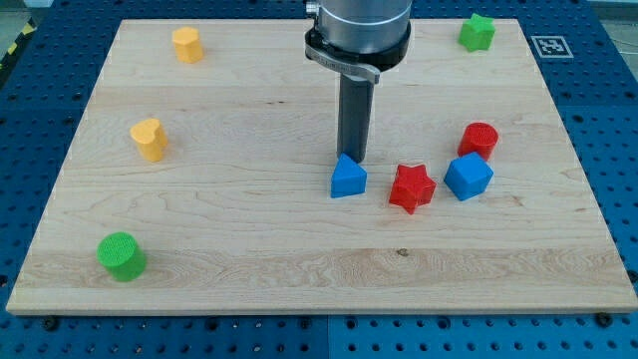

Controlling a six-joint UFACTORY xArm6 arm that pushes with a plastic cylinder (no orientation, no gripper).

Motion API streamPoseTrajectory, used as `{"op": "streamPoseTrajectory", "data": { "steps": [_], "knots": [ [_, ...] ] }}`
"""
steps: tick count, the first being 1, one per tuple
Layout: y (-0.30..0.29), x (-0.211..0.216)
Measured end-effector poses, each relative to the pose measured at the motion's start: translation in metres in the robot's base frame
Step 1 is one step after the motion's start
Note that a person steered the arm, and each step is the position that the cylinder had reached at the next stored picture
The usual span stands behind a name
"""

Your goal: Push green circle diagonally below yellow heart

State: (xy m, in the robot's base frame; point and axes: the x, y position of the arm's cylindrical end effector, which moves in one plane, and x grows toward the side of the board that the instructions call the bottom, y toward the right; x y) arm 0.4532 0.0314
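Note:
The green circle (122,256) sits near the board's lower left corner. The yellow heart (149,139) sits above it at the left side, a little to the right. My tip (355,160) is near the board's middle, touching or just behind the top of a blue triangle (348,178). The tip is far to the right of both the green circle and the yellow heart.
A yellow hexagon-like block (186,45) is at the upper left. A green star (477,33) is at the upper right. A red star (412,187), a blue cube-like block (468,177) and a red cylinder (479,139) cluster right of the tip. The wooden board (319,269) lies on a blue pegged table.

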Motion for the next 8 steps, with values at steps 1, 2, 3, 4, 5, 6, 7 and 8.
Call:
{"op": "streamPoseTrajectory", "data": {
  "steps": [1, 2, 3, 4, 5, 6, 7, 8],
  "knots": [
    [0.000, -0.001],
    [-0.030, -0.028],
    [-0.069, -0.031],
    [-0.099, -0.014],
    [-0.103, 0.023],
    [-0.102, 0.056],
    [-0.102, 0.080],
    [-0.102, 0.106]
  ]
}}
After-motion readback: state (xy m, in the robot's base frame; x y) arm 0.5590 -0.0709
